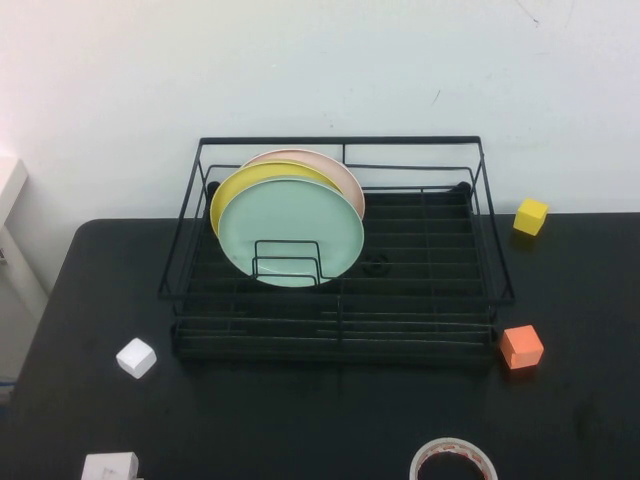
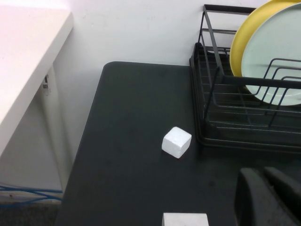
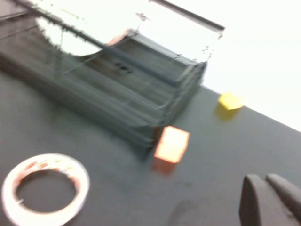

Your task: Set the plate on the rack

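On black table [image 1: 300, 420]: plate [image 1: 290, 232] upright in rack [image 1: 440, 290] | left gripper [image 2: 270, 197], right gripper [image 3: 273, 200]: jaws shut, empty

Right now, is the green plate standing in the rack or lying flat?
Standing: the plate leans on edge in the rack, before the yellow plate. Left gripper and right gripper stay away.

- Closed off at the back by a plain white wall [image 1: 320, 60], marked with a few faint dark scuffs.
- Filled across the foreground by a matte black table [image 1: 300, 420] with rounded far corners, set close against that wall.
- Flanked on the robot's left by a white countertop [image 2: 23, 56], kept apart from the table edge by a gap.
- Showed grey floor [image 2: 23, 214] down in that gap, with thin blue cables [image 2: 28, 192] lying along it.
- Lit evenly and softly, with only weak shadows on the tabletop.
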Tool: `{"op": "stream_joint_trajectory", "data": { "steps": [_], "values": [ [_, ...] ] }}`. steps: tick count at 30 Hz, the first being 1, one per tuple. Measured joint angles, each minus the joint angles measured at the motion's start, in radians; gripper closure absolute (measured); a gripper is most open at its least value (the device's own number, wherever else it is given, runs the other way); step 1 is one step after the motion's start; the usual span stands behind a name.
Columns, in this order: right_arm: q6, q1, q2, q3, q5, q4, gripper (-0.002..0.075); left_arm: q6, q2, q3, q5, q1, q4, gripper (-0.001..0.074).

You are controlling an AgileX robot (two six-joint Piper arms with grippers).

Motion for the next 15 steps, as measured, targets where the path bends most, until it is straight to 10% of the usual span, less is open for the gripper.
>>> {"op": "stream_joint_trajectory", "data": {
  "steps": [15],
  "values": [
    [0.001,-0.432,-0.020,0.000,0.016,0.007,0.0728,0.000,-0.002,0.000,0.000,0.000,0.000,0.0736]
  ]
}}
